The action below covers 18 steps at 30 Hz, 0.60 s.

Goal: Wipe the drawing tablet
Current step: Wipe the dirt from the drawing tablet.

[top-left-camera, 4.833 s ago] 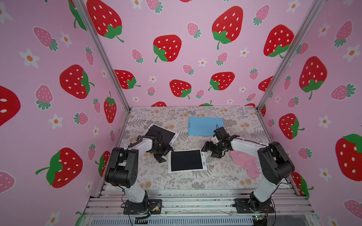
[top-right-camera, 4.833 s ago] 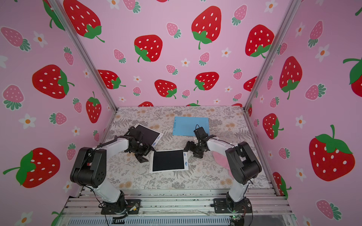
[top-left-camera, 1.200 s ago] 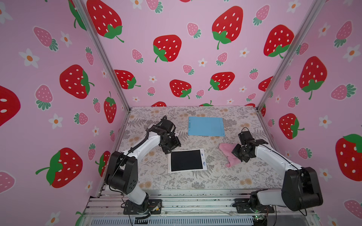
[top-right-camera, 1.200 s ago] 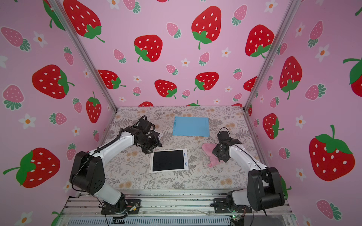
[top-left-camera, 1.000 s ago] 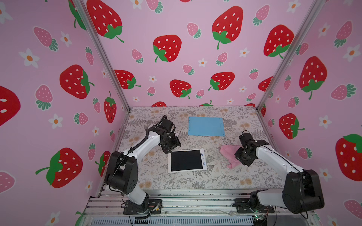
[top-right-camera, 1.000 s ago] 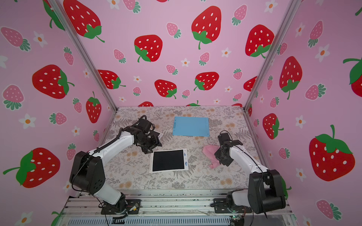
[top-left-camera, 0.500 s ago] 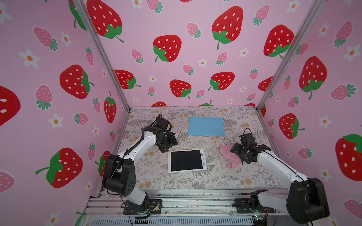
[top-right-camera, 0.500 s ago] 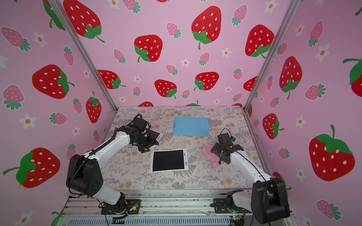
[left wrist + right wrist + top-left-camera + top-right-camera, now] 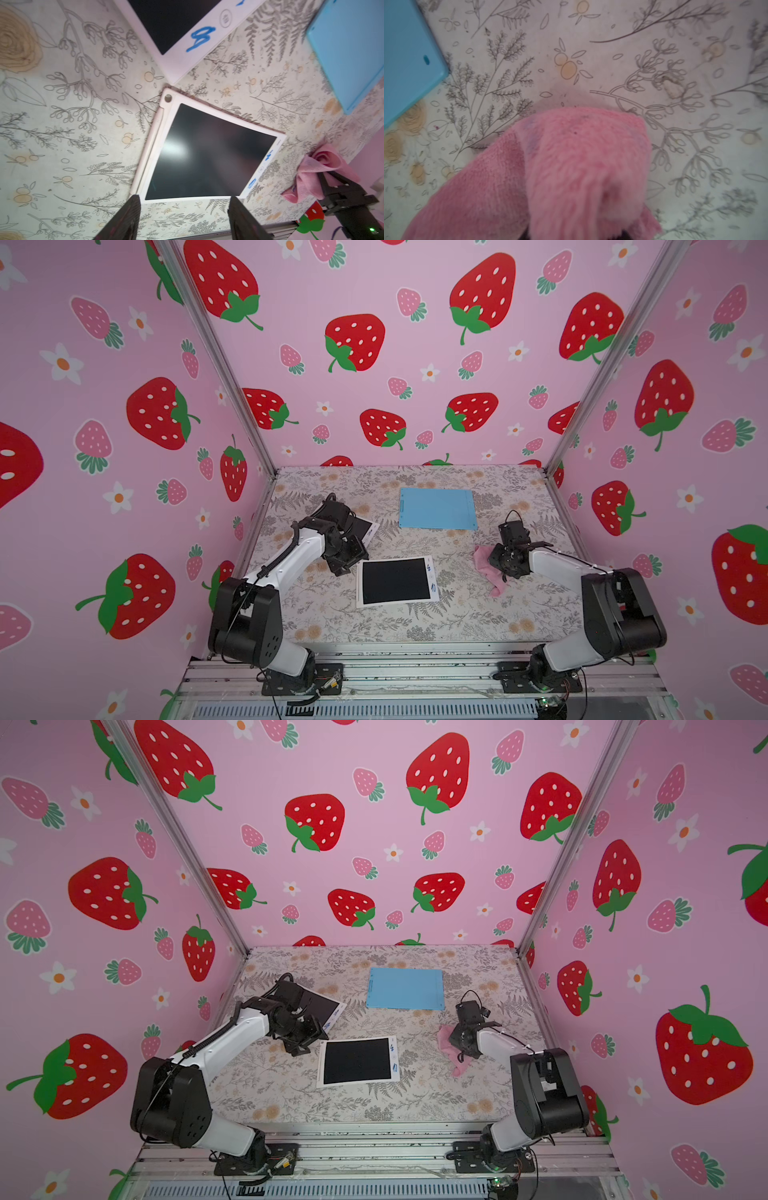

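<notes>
1. Right end effector (image 9: 508,562) sits clamped on the fluffy pink microfibre cloth (image 9: 487,566); the right wrist view is filled with bunched pink pile (image 9: 571,166), and the left wrist view shows dark fingers (image 9: 332,182) pinching a gathered fold.
2. Left end effector (image 9: 182,218) stands partly open and holds nothing, its two dark fingers framing the near edge of the white-framed drawing tablet with a black screen (image 9: 209,153).
3. That tablet lies flat on the floral-print tabletop (image 9: 457,614) between the two arms in both top views (image 9: 357,1061), well apart from the cloth.
4. The step in hand, as I judge it, is carrying the cloth across to the screen. A clean lift first should keep the trailing tail (image 9: 496,589) from dragging across the print.
5. Lowering the cloth so a broad flat pad meets the black area (not just the pinched ridge) would likely wipe better; the grip looks near one end, so some of it may flop.
6. Pressure should stay light, since the tablet rests loose and could slide; the left end effector seems well placed to steady the frame edge.
7. Two other slabs are close: a second white-framed black tablet (image 9: 361,526) behind the left arm and a plain light-blue rectangular board (image 9: 436,508) further back. Strokes should stay within the middle tablet.
8. I cannot tell whether any marks remain on the screen; it looks uniformly dark.
</notes>
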Available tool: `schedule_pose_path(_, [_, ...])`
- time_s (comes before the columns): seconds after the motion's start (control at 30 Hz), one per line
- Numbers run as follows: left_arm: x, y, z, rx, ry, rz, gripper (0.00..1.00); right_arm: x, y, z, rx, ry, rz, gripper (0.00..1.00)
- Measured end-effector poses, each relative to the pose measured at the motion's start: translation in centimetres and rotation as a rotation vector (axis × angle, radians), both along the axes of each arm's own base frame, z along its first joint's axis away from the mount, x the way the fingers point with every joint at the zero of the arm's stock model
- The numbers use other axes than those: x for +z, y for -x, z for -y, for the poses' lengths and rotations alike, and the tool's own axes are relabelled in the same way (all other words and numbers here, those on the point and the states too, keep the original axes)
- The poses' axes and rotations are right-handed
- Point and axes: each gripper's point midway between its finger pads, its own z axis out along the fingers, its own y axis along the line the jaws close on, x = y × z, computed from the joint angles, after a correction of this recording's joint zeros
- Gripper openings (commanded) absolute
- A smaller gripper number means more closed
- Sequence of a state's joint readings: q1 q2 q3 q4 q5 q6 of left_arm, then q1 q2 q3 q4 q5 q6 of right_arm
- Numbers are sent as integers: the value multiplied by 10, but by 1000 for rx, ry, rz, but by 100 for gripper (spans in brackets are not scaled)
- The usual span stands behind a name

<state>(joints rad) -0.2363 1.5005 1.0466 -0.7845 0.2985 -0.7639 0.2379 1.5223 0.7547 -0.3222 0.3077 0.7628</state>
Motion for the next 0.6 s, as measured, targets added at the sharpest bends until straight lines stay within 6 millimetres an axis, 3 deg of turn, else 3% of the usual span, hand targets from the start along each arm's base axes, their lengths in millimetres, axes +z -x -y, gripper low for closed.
schedule_pose_path(0.17, [-19, 15, -15, -1, -19, -52, 59, 13, 1, -32, 131, 48, 36, 0])
schedule_pose_path(0.4, [-25, 12, -13, -66, -17, -19, 52, 73, 13, -156, 534, 45, 283, 0])
schedule_pose_path(0.5, [-34, 16, -13, -91, -26, -38, 48, 73, 17, -199, 647, 49, 334, 0])
schedule_pose_path(0.6, [-44, 21, -12, -114, -36, -63, 45, 61, 21, -230, 729, 56, 348, 0])
